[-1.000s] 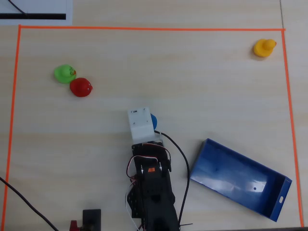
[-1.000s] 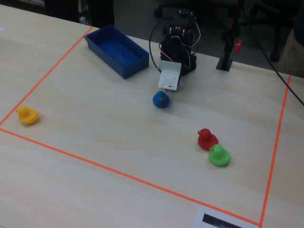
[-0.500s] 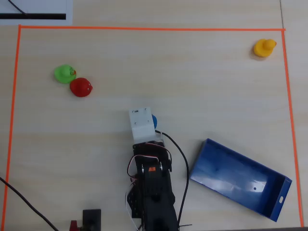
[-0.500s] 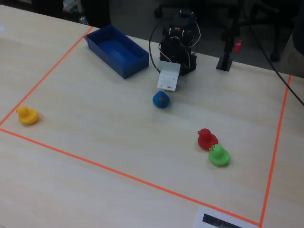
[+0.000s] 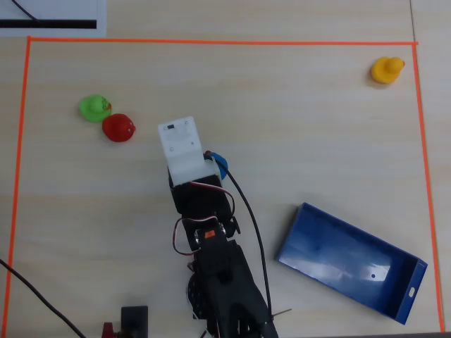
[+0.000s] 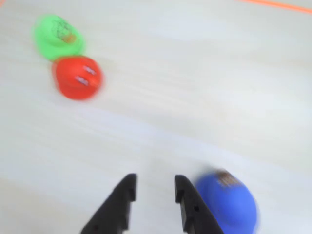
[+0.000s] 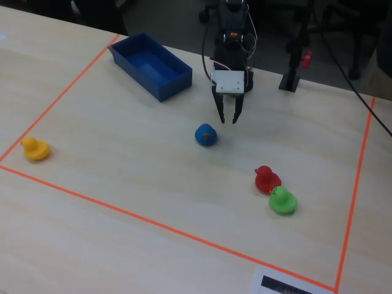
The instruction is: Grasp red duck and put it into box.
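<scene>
The red duck (image 5: 118, 127) sits on the table at the left, touching the green duck (image 5: 94, 108). In the wrist view the red duck (image 6: 78, 78) lies far ahead and to the left of my gripper (image 6: 155, 184), which is open and empty above bare table. In the fixed view my gripper (image 7: 228, 117) hangs just above the table, well apart from the red duck (image 7: 266, 178). The blue box (image 5: 352, 262) lies empty at the lower right of the overhead view, and at the back left in the fixed view (image 7: 150, 64).
A blue duck (image 6: 226, 202) sits right beside my right finger; it also shows in the fixed view (image 7: 206, 134). The green duck (image 7: 282, 200) is in front of the red one. A yellow duck (image 5: 387, 69) sits in a far corner. Orange tape (image 5: 211, 41) frames the workspace.
</scene>
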Motion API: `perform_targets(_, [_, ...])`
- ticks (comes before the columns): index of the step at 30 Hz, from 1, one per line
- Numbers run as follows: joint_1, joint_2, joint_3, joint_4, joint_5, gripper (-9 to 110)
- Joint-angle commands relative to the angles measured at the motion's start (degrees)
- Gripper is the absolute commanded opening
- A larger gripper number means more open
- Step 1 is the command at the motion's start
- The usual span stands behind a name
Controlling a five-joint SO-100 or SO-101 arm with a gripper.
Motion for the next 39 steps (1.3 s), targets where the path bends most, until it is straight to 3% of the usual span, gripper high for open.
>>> perform_targets(1, [-4.0, -10.5, -9.8, -4.0, 1.8, 12])
perform_targets(15, [-4.4, -34.5, -9.7, -37.0, 0.1, 29])
perform_targets(39, [-6.2, -69.7, -27.1, -53.0, 2.6, 36])
